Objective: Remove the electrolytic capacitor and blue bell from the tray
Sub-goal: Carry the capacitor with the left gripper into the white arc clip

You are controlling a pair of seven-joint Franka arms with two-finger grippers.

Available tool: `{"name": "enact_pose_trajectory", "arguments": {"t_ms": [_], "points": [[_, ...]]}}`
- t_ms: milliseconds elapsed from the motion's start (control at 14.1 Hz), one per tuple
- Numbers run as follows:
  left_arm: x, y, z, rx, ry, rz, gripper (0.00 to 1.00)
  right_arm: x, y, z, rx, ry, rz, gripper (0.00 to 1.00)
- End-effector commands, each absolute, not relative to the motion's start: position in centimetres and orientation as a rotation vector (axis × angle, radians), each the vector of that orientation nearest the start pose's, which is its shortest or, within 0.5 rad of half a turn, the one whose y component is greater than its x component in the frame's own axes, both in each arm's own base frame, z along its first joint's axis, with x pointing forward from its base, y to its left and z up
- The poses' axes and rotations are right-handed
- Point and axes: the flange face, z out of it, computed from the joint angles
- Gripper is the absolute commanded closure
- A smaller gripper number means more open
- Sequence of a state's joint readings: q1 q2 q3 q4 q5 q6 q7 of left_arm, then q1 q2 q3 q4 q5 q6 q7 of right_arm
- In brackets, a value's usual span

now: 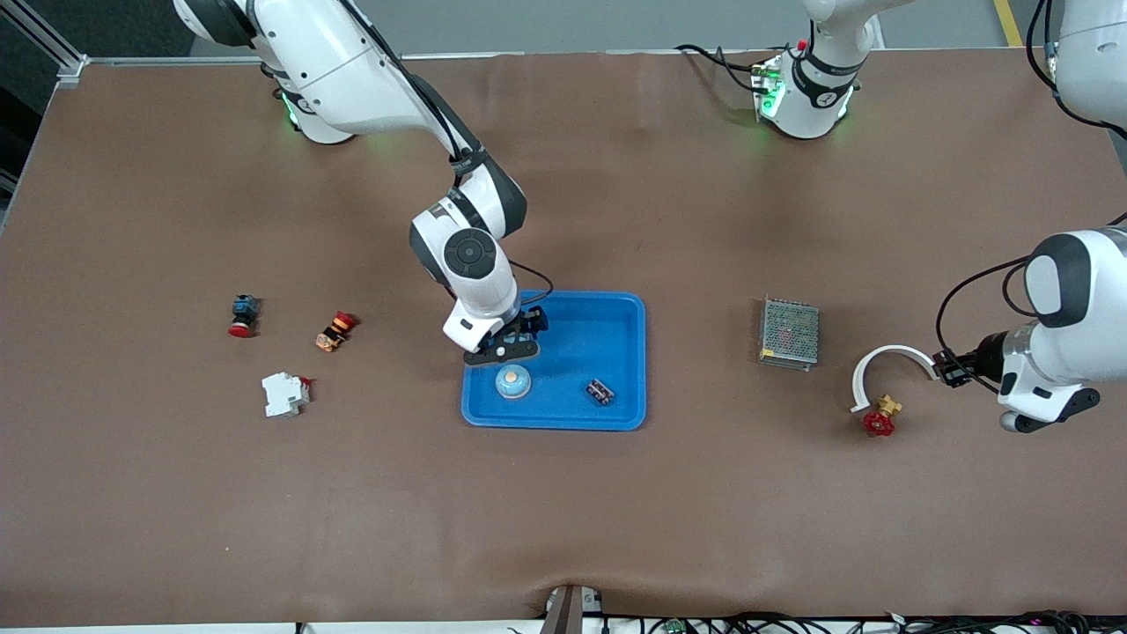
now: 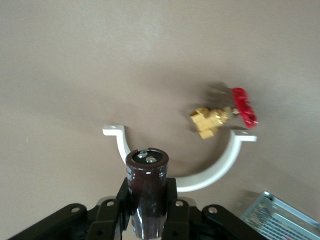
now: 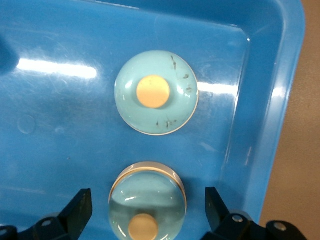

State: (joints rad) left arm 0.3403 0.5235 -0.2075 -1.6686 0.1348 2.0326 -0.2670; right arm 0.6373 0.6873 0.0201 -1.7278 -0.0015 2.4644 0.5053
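A light blue bell (image 1: 512,381) (image 3: 156,93) with a tan button sits in the blue tray (image 1: 616,317) (image 3: 280,100). Another bell of the same kind (image 3: 147,197) rests on the tray floor between the fingers of my right gripper (image 1: 502,352) (image 3: 147,200). That gripper is open, with a gap on each side of the bell. My left gripper (image 1: 944,368) (image 2: 147,192) is shut on a dark brown cylindrical capacitor (image 2: 146,170). It hangs over the table by the end of a white curved clamp (image 1: 889,363) (image 2: 210,175), toward the left arm's end.
A small dark ribbed part (image 1: 600,392) also lies in the tray. A brass valve with a red handle (image 1: 880,421) (image 2: 220,117) lies by the clamp, with a metal mesh box (image 1: 789,333) beside them. Two red-capped buttons (image 1: 244,315) (image 1: 335,330) and a white breaker (image 1: 284,394) lie toward the right arm's end.
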Motion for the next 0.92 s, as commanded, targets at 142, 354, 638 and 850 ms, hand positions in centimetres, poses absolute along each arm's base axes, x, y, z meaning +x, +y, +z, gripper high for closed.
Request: {"name": "enact_pose_trajectory", "arguments": {"t_ms": [142,354,638,850], "points": [[65.4,12.3,25.4,-3.087,-0.504,0.207,1.00,53.4,41.2,18.5,-3.094,-0.253,-0.080,0.00],[65.6,12.6,23.4,-3.097,-0.509,0.188,1.00,53.4,41.2,18.2,-3.091,-0.255,-0.086,0.00],[65.6,12.5,21.1,-3.106,-0.508,0.194,1.00,53.3,41.3,17.8,-3.090,-0.255,-0.088,0.00],[65.6,12.4,20.9,-3.106,-0.508,0.199,0.29,53.3,41.3,17.8,-3.090,-0.255,-0.088,0.19]]}}
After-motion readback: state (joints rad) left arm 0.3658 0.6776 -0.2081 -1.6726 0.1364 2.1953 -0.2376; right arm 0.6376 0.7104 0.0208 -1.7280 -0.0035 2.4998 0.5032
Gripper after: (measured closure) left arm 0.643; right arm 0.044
